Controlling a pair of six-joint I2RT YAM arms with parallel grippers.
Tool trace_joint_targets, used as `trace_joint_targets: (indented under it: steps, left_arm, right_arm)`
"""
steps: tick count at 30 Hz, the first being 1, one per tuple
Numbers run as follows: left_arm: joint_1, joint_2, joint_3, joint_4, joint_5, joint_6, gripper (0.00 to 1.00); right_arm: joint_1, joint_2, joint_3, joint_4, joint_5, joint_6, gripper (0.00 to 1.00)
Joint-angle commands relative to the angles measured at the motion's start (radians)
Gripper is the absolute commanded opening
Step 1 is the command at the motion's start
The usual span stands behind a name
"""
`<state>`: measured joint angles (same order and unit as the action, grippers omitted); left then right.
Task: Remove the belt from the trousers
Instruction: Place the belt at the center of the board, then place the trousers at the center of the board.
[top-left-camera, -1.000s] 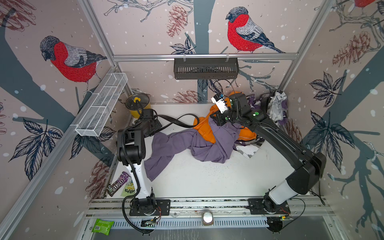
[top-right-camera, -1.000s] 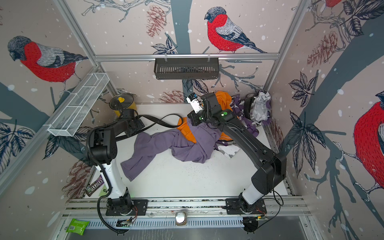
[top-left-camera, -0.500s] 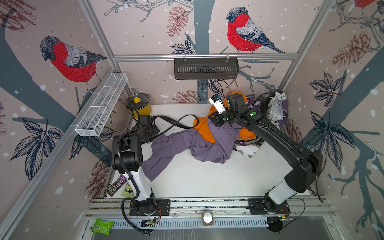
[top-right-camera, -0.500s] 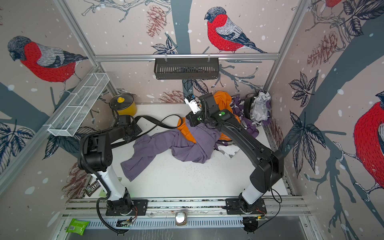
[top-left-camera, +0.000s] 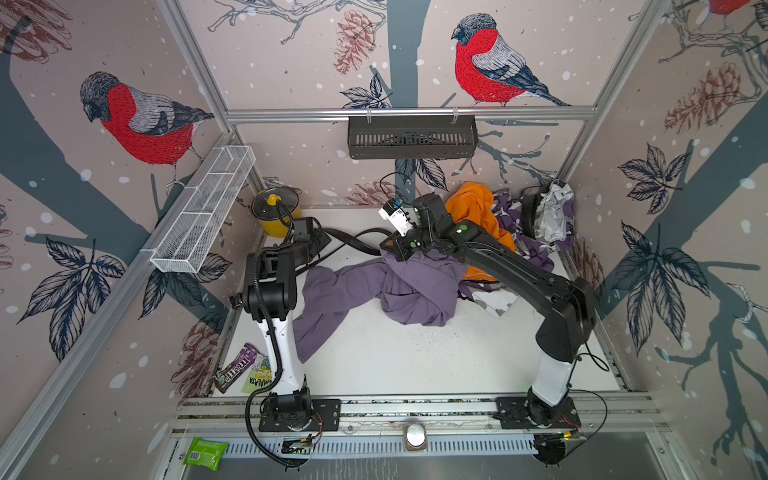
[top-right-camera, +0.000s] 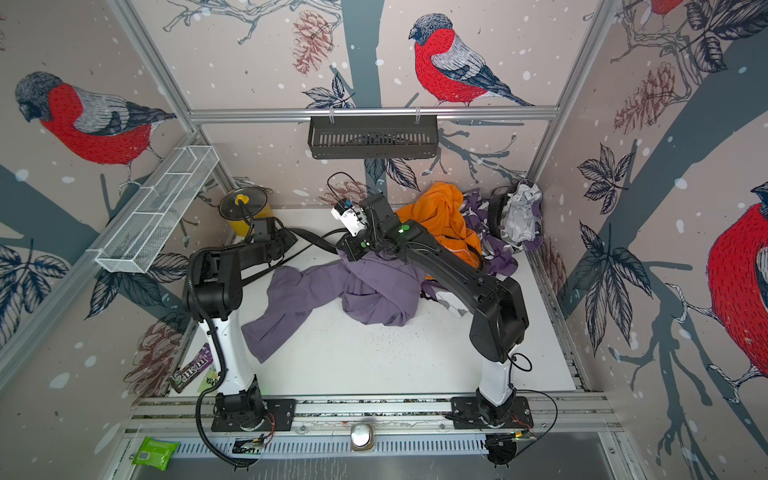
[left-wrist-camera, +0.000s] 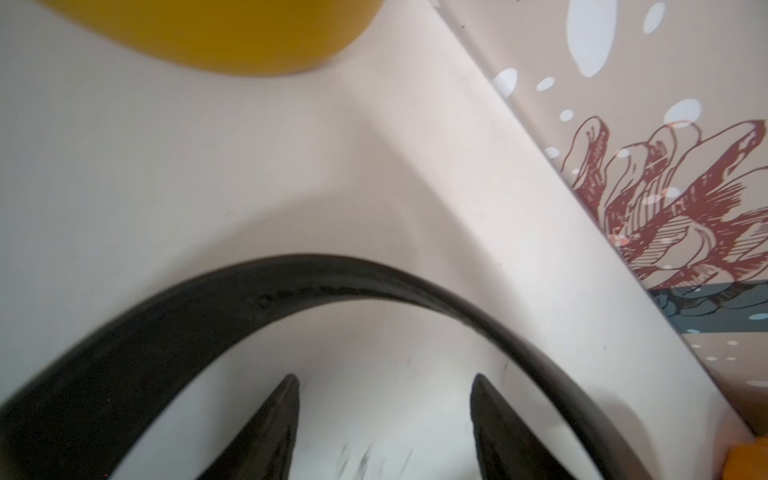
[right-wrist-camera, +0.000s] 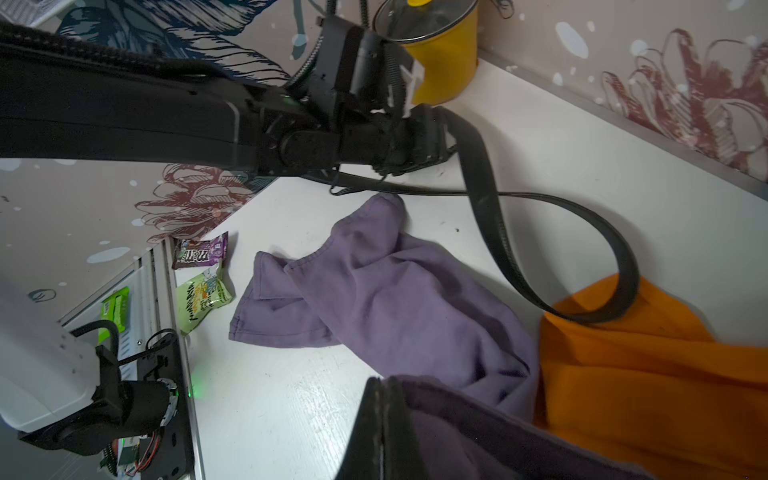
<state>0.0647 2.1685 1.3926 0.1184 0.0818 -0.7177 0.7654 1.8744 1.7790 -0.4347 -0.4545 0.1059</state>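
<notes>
The left wrist view shows the left claw (left-wrist-camera: 384, 415) with its jaws partly apart and nothing between them. The belt (left-wrist-camera: 332, 276) arches just beyond the tips, and the pot (left-wrist-camera: 208, 37) stands farther ahead. The right wrist view adds what that one cannot show: from beside the left claw the belt swings in a long loop over the desk (right-wrist-camera: 582, 166) and onto the orange cloth (right-wrist-camera: 644, 374) beside the right claw (right-wrist-camera: 381, 399). The right claw is pinched shut on a fold of the trousers (right-wrist-camera: 395, 299), which trail away from it toward the base of the left arm. I cannot tell whether the belt touches the left claw's fingers or is threaded through any loop.

In both top views the trousers rise to a peak under the right claw. The desk is white, boxed in by walls papered with bullfinches. A wire basket (top-left-camera: 203, 212) hangs out beyond the left claw, and a black basket (top-left-camera: 411, 137) hangs on the back wall. A heap of clothes (top-left-camera: 544, 212) lies behind the right claw. Snack packets (top-left-camera: 239, 368) lie at the desk edge.
</notes>
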Motion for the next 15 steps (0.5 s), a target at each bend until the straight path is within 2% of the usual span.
trace_joint_targets:
  steps: [1, 4, 5, 7, 8, 9, 12, 15]
  left_arm:
    - [-0.006, 0.016, 0.045, -0.190, 0.053, -0.025, 0.67]
    - [-0.026, -0.102, 0.026, -0.235, -0.037, 0.013, 0.77]
    - [-0.028, -0.157, 0.008, -0.254, -0.077, 0.021, 0.82]
    - [-0.023, -0.257, -0.047, -0.272, -0.124, 0.019, 0.89]
    - [-0.017, -0.305, -0.075, -0.275, -0.129, 0.018, 0.91]
    - [-0.008, -0.345, -0.096, -0.285, -0.126, 0.018, 0.91]
    - [0.001, -0.415, -0.119, -0.348, -0.119, 0.035, 0.92]
    - [-0.017, -0.480, -0.161, -0.350, -0.076, 0.059, 0.92]
  right_arm:
    - [0.016, 0.048, 0.058, 0.142, -0.111, 0.038, 0.00]
    - [0.017, 0.122, 0.126, 0.172, -0.157, 0.075, 0.03]
    - [0.017, 0.167, 0.175, 0.139, -0.165, 0.074, 0.12]
    - [0.016, 0.265, 0.323, 0.020, -0.166, 0.055, 0.45]
    - [0.021, 0.300, 0.383, -0.034, -0.150, 0.044, 0.57]
    - [0.023, 0.314, 0.429, -0.080, -0.121, 0.035, 0.63]
    - [0.011, 0.281, 0.423, -0.113, -0.014, 0.042, 0.76]
    - [-0.035, 0.181, 0.322, -0.108, 0.053, 0.079, 0.83]
